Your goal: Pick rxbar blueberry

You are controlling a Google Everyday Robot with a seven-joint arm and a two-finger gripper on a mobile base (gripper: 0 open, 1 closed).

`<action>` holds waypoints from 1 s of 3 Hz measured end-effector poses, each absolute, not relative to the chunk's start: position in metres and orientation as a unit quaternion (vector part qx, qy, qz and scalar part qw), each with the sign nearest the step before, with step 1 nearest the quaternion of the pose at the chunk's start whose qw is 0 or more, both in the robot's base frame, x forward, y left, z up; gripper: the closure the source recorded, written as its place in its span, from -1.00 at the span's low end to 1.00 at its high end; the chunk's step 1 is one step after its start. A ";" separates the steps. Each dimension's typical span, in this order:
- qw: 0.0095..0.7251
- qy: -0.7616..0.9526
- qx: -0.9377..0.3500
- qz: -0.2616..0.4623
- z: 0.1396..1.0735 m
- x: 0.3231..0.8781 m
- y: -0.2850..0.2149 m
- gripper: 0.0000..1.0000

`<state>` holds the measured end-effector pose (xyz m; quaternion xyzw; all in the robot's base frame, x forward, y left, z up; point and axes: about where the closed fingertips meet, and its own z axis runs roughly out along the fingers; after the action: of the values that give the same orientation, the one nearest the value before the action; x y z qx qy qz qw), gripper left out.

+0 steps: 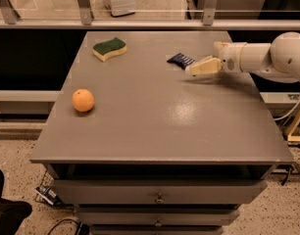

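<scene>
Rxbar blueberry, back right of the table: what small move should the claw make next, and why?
Probably ease the claw a little left in the camera view and toward the back, over the rxbar blueberry. Its tip is right at the bar's near right end, low over the table, not yet centred on the wrapper.

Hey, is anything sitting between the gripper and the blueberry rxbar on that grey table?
Nothing visible does. The gripper is right next to the rxbar blueberry, near the far edge of the table. The sponge and the orange both lie on the bar's other side, away from the gripper.
</scene>
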<state>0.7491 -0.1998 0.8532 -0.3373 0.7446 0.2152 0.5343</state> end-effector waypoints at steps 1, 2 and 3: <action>0.536 0.739 -0.337 0.229 0.843 0.758 -0.188 -1.00; 0.541 0.732 -0.334 0.245 0.834 0.767 -0.170 -1.00; 0.537 0.737 -0.333 0.241 0.829 0.768 -0.164 -1.00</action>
<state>0.7683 -0.1640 0.8288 -0.3326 0.7369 0.2414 0.5368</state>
